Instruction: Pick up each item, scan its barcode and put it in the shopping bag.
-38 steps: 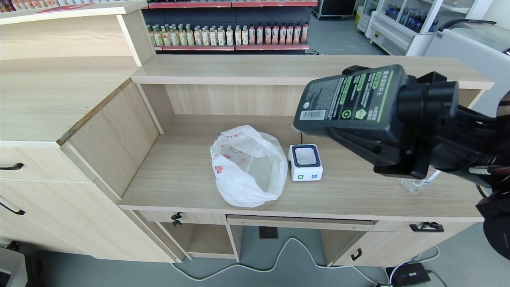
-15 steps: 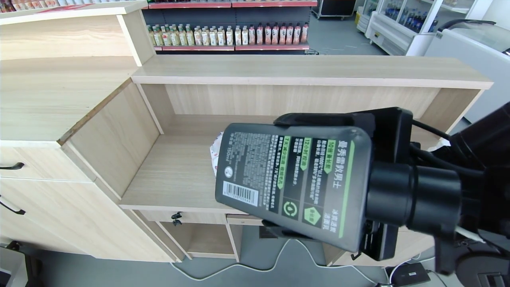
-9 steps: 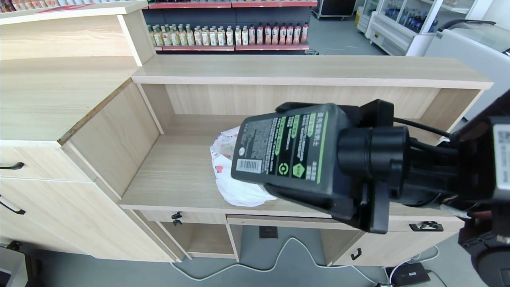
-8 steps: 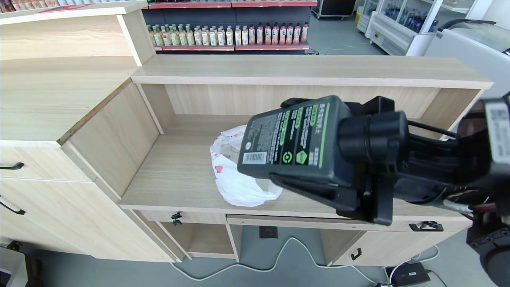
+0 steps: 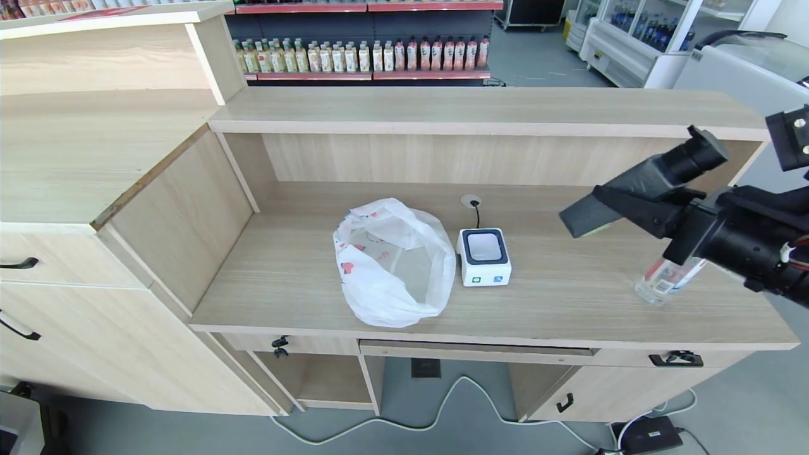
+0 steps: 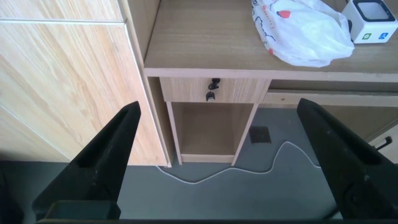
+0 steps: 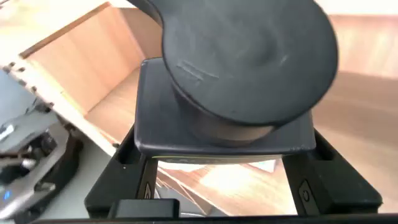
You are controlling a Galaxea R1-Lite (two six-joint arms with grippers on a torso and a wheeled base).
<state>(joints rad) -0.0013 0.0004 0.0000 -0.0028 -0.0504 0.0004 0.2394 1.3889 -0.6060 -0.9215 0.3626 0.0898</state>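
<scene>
One dark bottle (image 7: 249, 62) pinched in right claw (image 7: 227, 144), one clear bottle (image 5: 662, 285), left claw (image 6: 219, 109) spread.

Worktop (image 5: 284, 278): pale wood-grain laminate, matt, smooth.
Shopping bag (image 5: 392, 265), just beside scanner (image 5: 485, 256): thin white plastic film, half-translucent, crinkled, slight sheen noted.
Scanner: white moulded plastic, glossy; dark-framed, glass-like window set in top.
Dark bottle (image 5: 651, 174), held well apart from scanner: dark grey plastic, matt; black cap smooth, faint sheen seen.
Clear bottle (image 5: 663, 281), well apart from scanner: transparent plastic, glossy.
Left hand (image 6: 221, 109): fingers matt black plastic.
</scene>
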